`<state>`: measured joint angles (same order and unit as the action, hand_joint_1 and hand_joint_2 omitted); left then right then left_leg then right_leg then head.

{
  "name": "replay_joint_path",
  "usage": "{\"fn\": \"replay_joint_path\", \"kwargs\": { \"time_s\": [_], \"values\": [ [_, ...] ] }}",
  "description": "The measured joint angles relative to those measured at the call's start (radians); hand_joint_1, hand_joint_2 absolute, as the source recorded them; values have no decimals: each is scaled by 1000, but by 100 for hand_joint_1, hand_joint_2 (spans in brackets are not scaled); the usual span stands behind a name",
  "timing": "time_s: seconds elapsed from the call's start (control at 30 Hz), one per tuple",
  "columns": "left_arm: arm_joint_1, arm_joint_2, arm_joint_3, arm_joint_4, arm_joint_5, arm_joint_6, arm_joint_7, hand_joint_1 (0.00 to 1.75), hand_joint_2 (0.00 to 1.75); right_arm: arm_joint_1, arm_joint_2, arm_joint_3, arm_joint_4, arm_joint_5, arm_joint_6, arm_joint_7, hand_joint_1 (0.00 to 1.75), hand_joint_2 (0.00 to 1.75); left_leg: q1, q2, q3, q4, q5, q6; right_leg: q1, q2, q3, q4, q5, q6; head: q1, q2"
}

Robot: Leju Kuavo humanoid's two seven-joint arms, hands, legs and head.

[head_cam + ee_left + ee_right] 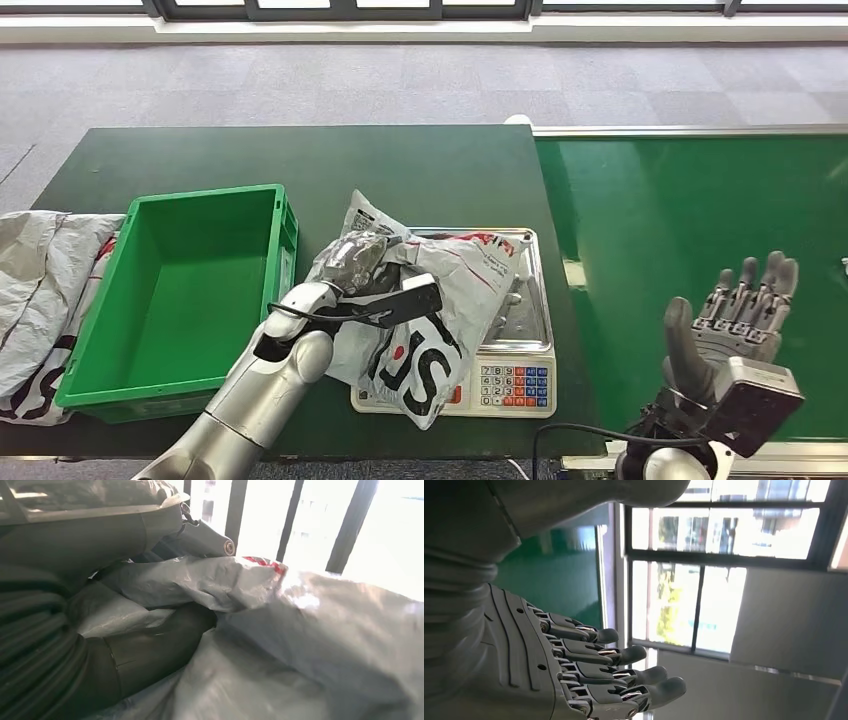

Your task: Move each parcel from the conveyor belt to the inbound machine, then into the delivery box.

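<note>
A crumpled grey plastic parcel (440, 300) with red and black print lies on the inbound machine (515, 385), a scale with a steel pan and a keypad. My left hand (355, 265) grips the parcel's left end, its fingers buried in the plastic. Up close, the dark thumb (150, 652) presses into the grey parcel (300, 645). My right hand (735, 320) hovers over the green conveyor belt (680, 230), fingers spread and holding nothing; the same hand (574, 670) appears in the right wrist view. The green delivery box (190, 290) stands left of the scale with nothing in it.
Another grey parcel (40, 290) lies at the table's left edge beside the box. The dark green table (330, 160) is bare behind the box and scale. Grey carpet and windows lie beyond.
</note>
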<state>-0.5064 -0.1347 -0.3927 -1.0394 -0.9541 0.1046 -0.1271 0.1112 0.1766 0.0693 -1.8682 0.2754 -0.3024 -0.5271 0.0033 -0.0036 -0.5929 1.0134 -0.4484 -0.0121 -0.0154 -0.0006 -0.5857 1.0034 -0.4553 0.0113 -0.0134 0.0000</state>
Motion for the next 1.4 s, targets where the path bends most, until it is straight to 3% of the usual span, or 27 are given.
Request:
{"fn": "replay_joint_path", "kwargs": {
  "time_s": [0.13,0.37,0.7,0.83,1.1,1.13,1.27,1.37,1.4],
  "values": [
    [-2,21,49,-149,61,124,-68,175,175,-42,0,92,63,8,30,26,0,175,1,-1,0,0,1,-1,1,-1,0,0,0,0,0,0],
    [-61,49,115,-267,109,262,-91,175,175,-64,-29,151,141,-103,-130,3,0,175,0,-2,0,0,1,0,0,-2,1,0,0,0,0,0],
    [-71,103,233,-322,129,320,-44,175,175,-53,-56,155,161,-160,-207,-10,0,175,1,-2,0,0,1,-1,1,-1,0,1,0,0,0,0],
    [-64,130,285,-320,69,327,24,175,175,-51,-57,158,161,-155,-211,-1,0,175,1,-1,0,0,1,-1,1,-1,0,1,0,-1,0,0],
    [28,198,463,-310,25,320,67,175,175,-43,-58,165,162,-165,-216,19,0,175,1,0,0,-1,1,-1,1,1,-1,1,-1,-1,0,0],
    [45,205,482,-313,28,317,72,162,175,-43,-58,166,162,-174,-218,22,0,175,1,0,0,-1,1,-1,1,1,-1,1,-1,-1,0,0],
    [103,235,545,-324,45,302,71,22,175,-44,-59,168,164,-215,-222,27,0,175,1,0,-1,-1,0,-1,1,1,-1,1,-1,-2,0,0],
    [155,276,578,-326,64,299,81,0,175,-42,-59,169,165,-281,-207,32,0,175,1,1,-1,-1,0,-2,1,2,-2,1,-1,-2,0,0],
    [177,291,589,-327,70,296,84,0,175,-41,-59,169,165,-295,-200,33,0,175,1,2,0,-1,0,-2,1,3,-2,1,-2,-2,0,0]
  ]
}}
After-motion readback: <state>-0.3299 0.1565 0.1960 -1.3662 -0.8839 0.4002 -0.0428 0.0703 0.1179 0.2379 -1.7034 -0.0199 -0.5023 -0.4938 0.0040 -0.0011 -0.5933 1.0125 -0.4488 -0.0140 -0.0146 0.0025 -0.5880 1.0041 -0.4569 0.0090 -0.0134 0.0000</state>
